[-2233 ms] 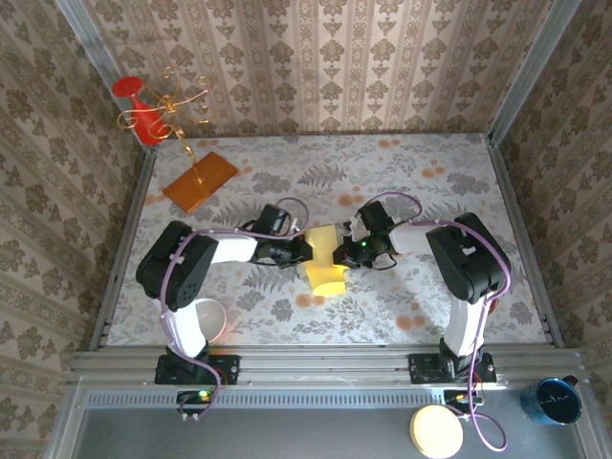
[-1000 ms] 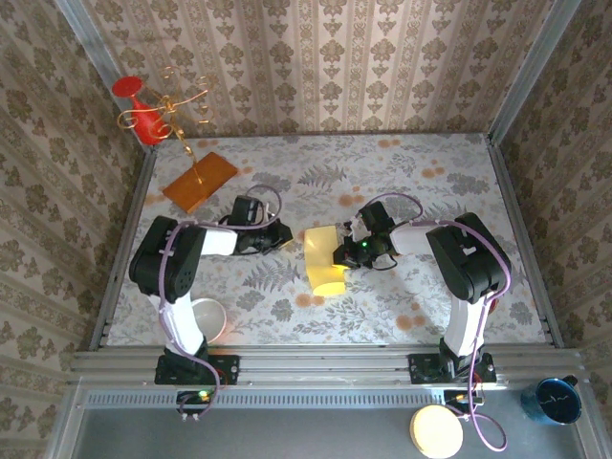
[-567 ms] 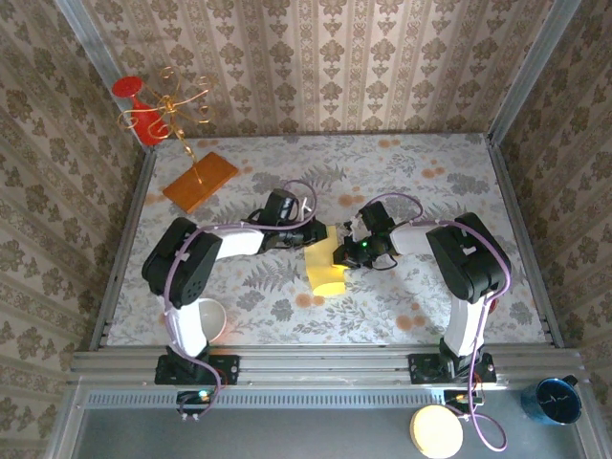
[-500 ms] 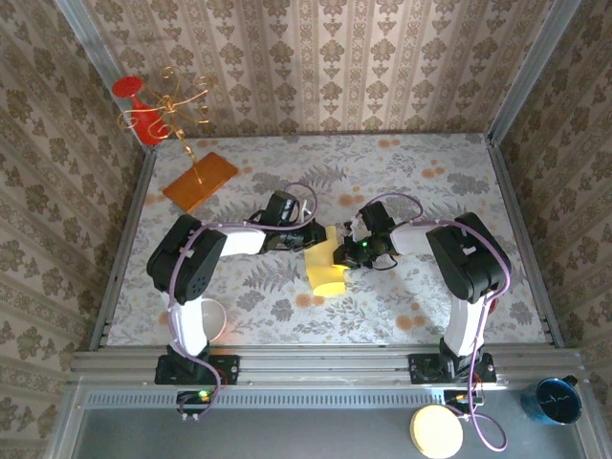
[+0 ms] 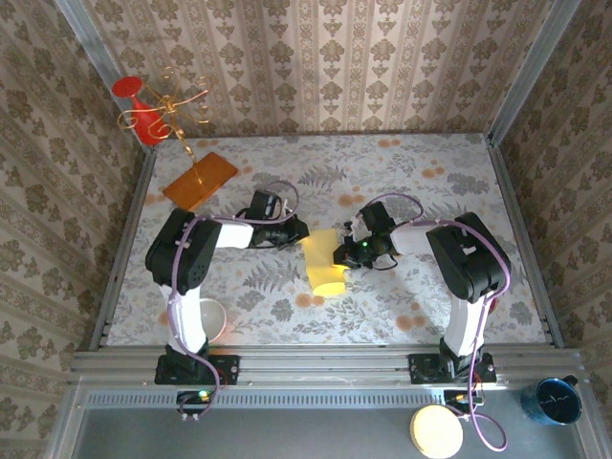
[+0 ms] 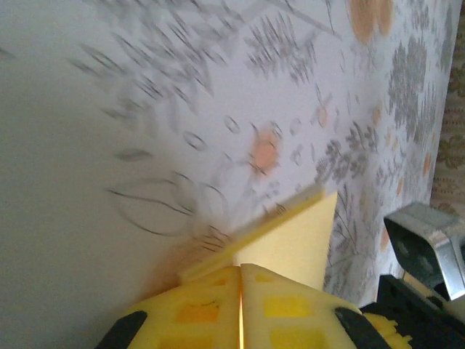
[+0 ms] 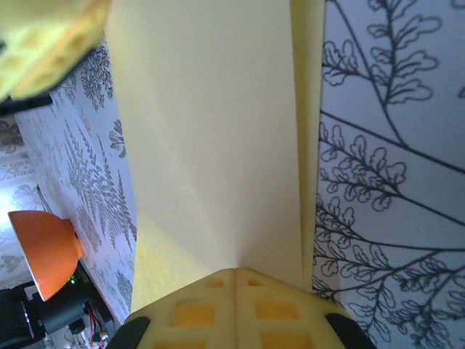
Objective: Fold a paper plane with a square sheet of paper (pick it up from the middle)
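Folded paper [image 5: 323, 268] lies on the table [image 5: 430, 182]. Right gripper [image 5: 338, 255], jaws clenched, rests on its right edge; left gripper [image 5: 300, 233], clenched too, meets its far-left corner.

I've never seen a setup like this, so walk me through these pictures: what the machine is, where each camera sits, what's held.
A left arm and a right arm, both robotic, are bolted at the near edge of a flower-patterned table. One picture looks down from above and behind them; the other two come from a camera on each wrist, showing its own yellow-padded pincer. In the middle is a partly folded yellow paper. The right pincer is shut on its right side. The left pincer is shut too, tips at the paper's far left corner; whether it pinches the paper I cannot tell. Also on the table: an orange board at the far left and a white bowl by the left arm's base.
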You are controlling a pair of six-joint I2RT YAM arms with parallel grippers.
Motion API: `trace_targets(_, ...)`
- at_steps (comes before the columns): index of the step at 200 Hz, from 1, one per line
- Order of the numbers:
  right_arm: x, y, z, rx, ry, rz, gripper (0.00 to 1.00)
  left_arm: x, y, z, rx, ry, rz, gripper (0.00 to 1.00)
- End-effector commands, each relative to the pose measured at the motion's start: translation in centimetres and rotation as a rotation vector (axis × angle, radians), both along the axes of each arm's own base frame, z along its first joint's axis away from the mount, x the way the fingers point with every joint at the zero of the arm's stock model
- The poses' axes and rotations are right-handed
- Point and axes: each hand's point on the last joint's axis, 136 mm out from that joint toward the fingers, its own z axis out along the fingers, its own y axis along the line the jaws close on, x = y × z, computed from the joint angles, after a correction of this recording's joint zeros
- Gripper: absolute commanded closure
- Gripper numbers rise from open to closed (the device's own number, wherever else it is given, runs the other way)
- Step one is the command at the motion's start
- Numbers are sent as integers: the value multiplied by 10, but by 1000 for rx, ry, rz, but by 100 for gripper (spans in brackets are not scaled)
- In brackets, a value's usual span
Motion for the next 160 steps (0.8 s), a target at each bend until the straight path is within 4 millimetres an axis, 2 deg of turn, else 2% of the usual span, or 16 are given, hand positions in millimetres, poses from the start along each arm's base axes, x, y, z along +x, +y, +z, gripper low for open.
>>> trace_targets(1, -80, -89, -92, -444, 329, -91, 98, 12, 41, -33, 129, 23, 70, 90)
trace_targets(19, -78, -88, -91, -440, 327, -92, 98, 22, 44, -27, 132, 2, 64, 90)
trace_targets(40, -75, -87, -89, -435, 321, -91, 98, 29, 36, 3, 108, -51, 35, 90)
trace_targets(59, -72, -86, -87, -431, 313, -91, 98, 22, 20, 38, 78, -119, 0, 90)
trace_targets(76, -69, -84, -85, -423, 306, -90, 98, 14, 10, 51, 68, -139, -17, 90)
trace_targets(77, -69, -84, -85, -423, 305, -90, 98, 9, 4, 51, 66, -139, -30, 90)
trace_targets(105, -66, -82, -86, -418, 303, -91, 98, -12, -26, 43, 33, -97, -82, 90)
trace_targets(130, -68, -83, -86, -420, 305, -92, 98, -38, -49, 24, -18, 10, -145, 90)
trace_targets(144, -68, -84, -86, -423, 301, -94, 98, -50, -48, 11, -3, 45, -155, 90)
trace_targets(160, -69, -85, -86, -426, 301, -95, 98, -57, -37, 2, 32, 67, -151, 90)
